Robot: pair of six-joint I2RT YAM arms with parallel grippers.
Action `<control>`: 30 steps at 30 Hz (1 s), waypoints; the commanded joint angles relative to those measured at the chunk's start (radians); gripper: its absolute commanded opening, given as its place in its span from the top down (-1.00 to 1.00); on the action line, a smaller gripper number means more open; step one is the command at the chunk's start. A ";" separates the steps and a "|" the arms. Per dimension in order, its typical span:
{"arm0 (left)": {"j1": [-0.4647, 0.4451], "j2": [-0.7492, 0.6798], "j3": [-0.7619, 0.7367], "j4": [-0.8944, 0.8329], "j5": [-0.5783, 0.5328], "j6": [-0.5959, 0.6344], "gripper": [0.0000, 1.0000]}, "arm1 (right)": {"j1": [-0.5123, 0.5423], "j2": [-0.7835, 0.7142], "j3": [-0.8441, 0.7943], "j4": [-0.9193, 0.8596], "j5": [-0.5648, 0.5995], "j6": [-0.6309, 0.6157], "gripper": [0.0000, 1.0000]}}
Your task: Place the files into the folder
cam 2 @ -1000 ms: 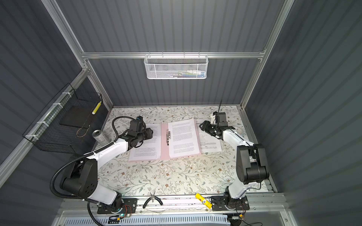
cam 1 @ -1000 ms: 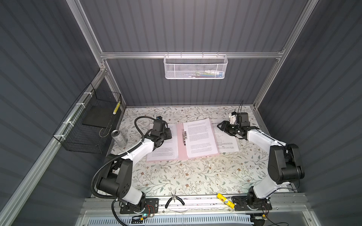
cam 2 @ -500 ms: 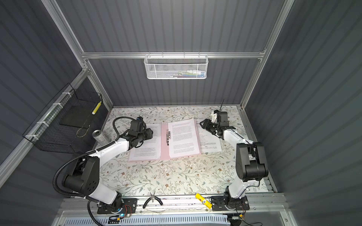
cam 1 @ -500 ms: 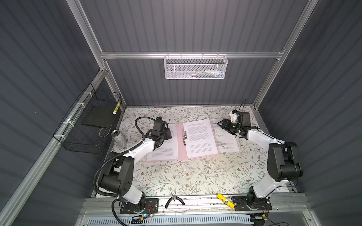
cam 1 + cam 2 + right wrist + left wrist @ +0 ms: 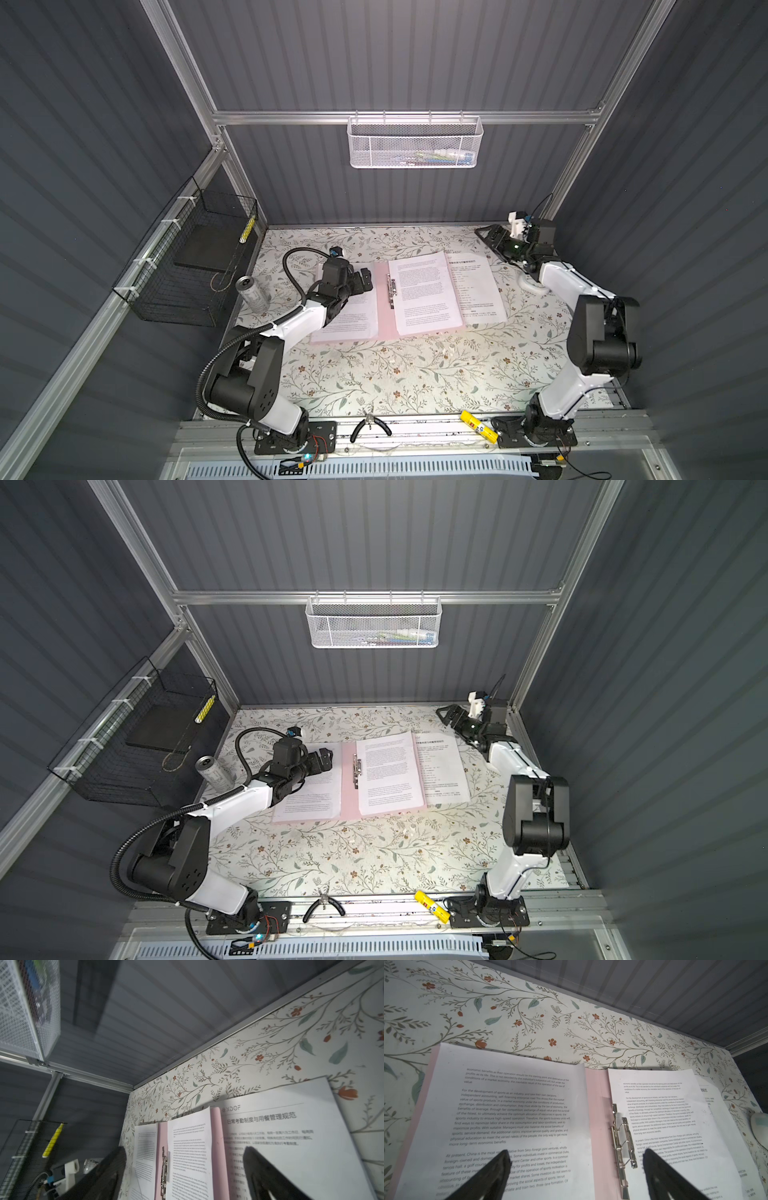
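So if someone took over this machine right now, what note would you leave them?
Left gripper: open, empty, over the left sheet.
Right gripper: open, empty, near the back right corner.
Folder: lies open, left sheet on one flap, right sheet on the other.
Done: those two sheets placed.
Left: the headed sheet lies beside the right flap, mostly on the table; probably it goes in next, then the folder closes.

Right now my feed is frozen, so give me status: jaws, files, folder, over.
Left gripper and right gripper: jaws open, empty. Folder open flat, left sheet and right sheet on its flaps; headed sheet outside, at its right edge. Can at left, apart.
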 commanded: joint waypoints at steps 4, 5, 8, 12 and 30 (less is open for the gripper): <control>0.011 -0.016 0.061 -0.099 -0.014 0.035 -1.00 | -0.042 -0.043 -0.146 0.099 0.037 0.071 -0.87; 0.011 -0.015 0.070 -0.117 0.005 0.047 -0.99 | -0.042 -0.051 -0.126 0.015 0.074 0.020 -0.88; 0.011 -0.029 0.045 -0.075 0.062 0.063 -0.99 | -0.043 -0.065 -0.079 -0.156 0.150 -0.099 -0.91; 0.012 -0.028 0.045 -0.057 0.114 0.071 -0.98 | -0.049 -0.050 -0.038 -0.286 0.138 -0.222 -0.87; 0.013 0.028 0.053 -0.021 0.242 0.083 -0.92 | -0.077 0.181 0.171 -0.723 0.156 -0.510 -0.13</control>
